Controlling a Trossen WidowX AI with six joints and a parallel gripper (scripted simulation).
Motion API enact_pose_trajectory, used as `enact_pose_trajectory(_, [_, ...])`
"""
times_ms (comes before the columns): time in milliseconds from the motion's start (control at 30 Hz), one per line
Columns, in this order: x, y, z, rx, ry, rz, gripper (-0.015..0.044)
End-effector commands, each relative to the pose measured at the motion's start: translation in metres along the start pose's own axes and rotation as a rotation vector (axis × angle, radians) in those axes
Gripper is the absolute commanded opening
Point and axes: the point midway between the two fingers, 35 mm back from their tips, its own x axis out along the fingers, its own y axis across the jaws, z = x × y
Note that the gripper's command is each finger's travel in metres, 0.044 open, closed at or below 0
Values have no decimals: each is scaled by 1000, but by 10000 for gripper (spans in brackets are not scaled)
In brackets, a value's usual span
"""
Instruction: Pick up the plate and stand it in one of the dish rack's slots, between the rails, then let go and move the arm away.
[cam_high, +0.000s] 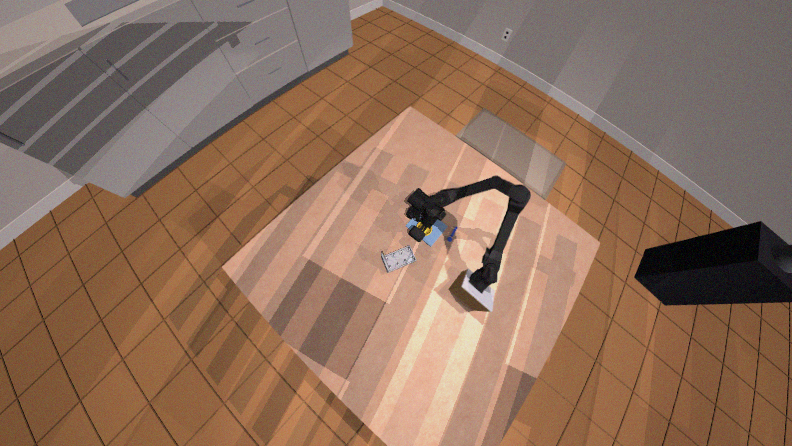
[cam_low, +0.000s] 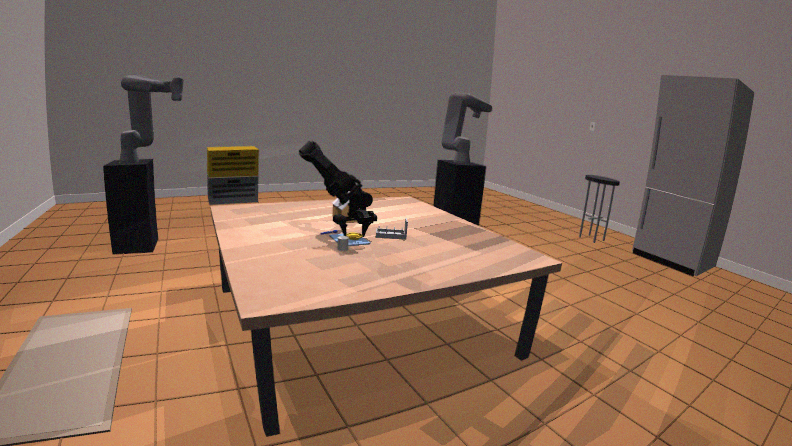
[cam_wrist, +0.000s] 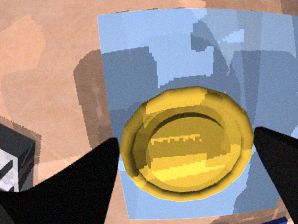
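Note:
The yellow round plate (cam_high: 427, 230) (cam_low: 354, 236) (cam_wrist: 187, 160) lies flat on the blue cloth (cam_low: 363, 242) (cam_wrist: 130, 30). My gripper (cam_low: 354, 233) (cam_wrist: 188, 140) is open and points down over the plate, with one fingertip close to each side of its rim. In the wrist view the plate fills nearly the whole gap between the fingertips; whether they touch it cannot be told. The grey dish rack (cam_high: 399, 258) (cam_low: 391, 234) stands beside the cloth, with upright pegs and a taller end; its corner (cam_wrist: 25, 150) shows at the left of the wrist view. I see no plate in it.
A blue utensil (cam_high: 452, 233) (cam_low: 329, 232) lies beside the cloth on the side away from the rack. A small grey cup (cam_low: 343, 243) stands at the cloth's near edge in the exterior view. A box with a white top (cam_high: 475, 293) is by the arm's base.

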Motion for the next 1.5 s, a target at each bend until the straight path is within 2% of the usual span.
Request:
enact_pose_trajectory(0, [3,1,-4,-11,10,-3,400])
enact_pose_trajectory(167, [3,1,-4,-11,10,-3,400])
enact_pose_trajectory(500, [3,1,-4,-11,10,-3,333])
enact_pose_trajectory(633, [-4,2,-1,-11,9,0,228])
enact_pose_trajectory(933, [-49,6,10,-11,6,13,0])
enact_pose_trajectory(1467, [-127,10,16,-12,8,15,0])
